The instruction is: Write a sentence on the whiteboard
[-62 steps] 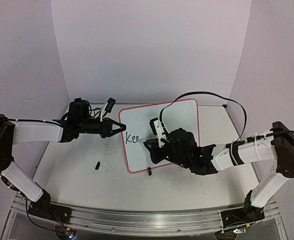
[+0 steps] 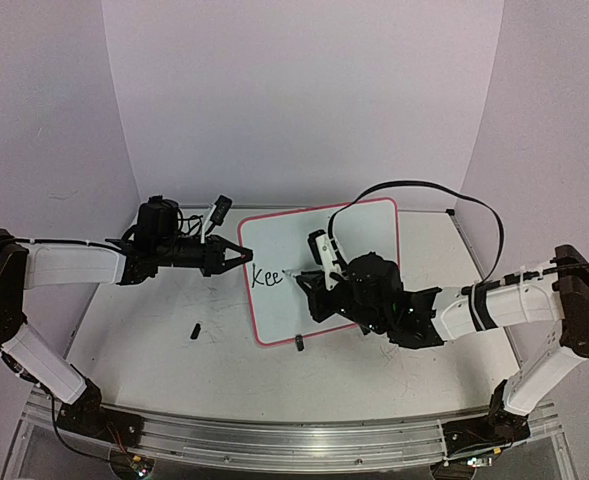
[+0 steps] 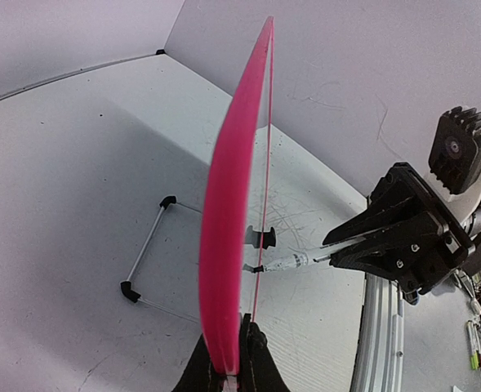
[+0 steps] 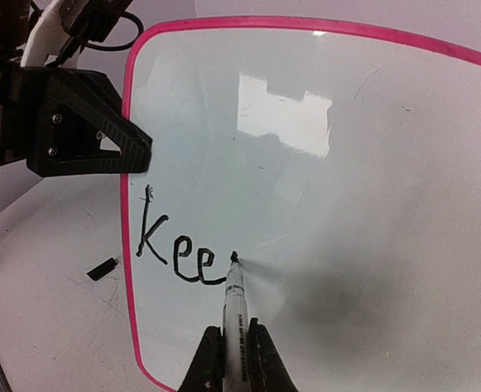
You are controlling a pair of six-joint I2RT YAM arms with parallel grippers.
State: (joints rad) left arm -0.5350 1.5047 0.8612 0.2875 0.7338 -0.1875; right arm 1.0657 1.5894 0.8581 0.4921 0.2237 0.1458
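Right jaws clamped on marker (image 4: 237, 310), left jaws pinching whiteboard (image 4: 346, 204) edge. Sentence (image 4: 183, 265) just ahead of right jaws now reads "Kee", 2nd e fresh, so "p" next imo.

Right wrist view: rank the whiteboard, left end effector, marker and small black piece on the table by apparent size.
1. whiteboard
2. left end effector, partly cropped
3. marker, enlarged by nearness to the camera
4. black piece

Open desk (image 2: 124, 340) at lower left (one small black piece (image 2: 194, 329) lies there); whiteboard (image 2: 374, 225) and right end effector (image 2: 300, 284) block the centre.
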